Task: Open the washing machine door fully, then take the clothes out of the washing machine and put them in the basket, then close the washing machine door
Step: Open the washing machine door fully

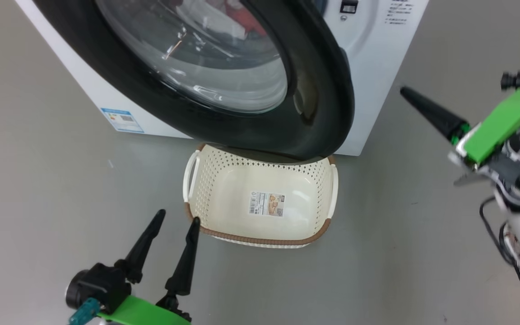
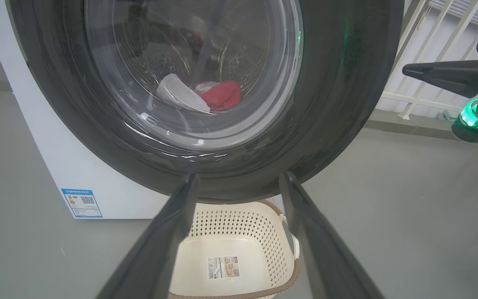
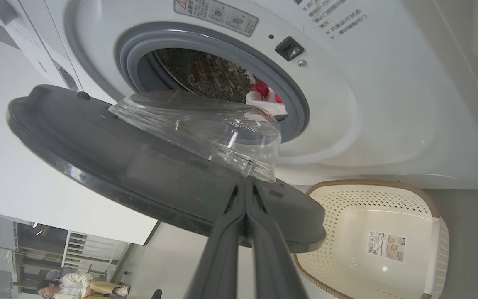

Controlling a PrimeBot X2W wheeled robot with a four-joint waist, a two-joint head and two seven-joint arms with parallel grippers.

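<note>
Glossy black rim, bulging clear glass: the door point(image 1: 323, 104) stands part open from the white washer point(image 1: 377, 67), overhanging the perforated cream basket point(image 1: 206, 189). Soft red-and-white clothes point(image 2: 222, 94) lie in the steel drum point(image 3: 206, 74). Left gripper point(image 1: 178, 215) jaws apart beside the basket; right gripper point(image 3: 246, 187) jaws together, off the door's free edge.

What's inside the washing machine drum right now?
Red and white clothes lie low in the drum. The part-open door covers much of the opening, so whether more lies deeper cannot be told.
</note>
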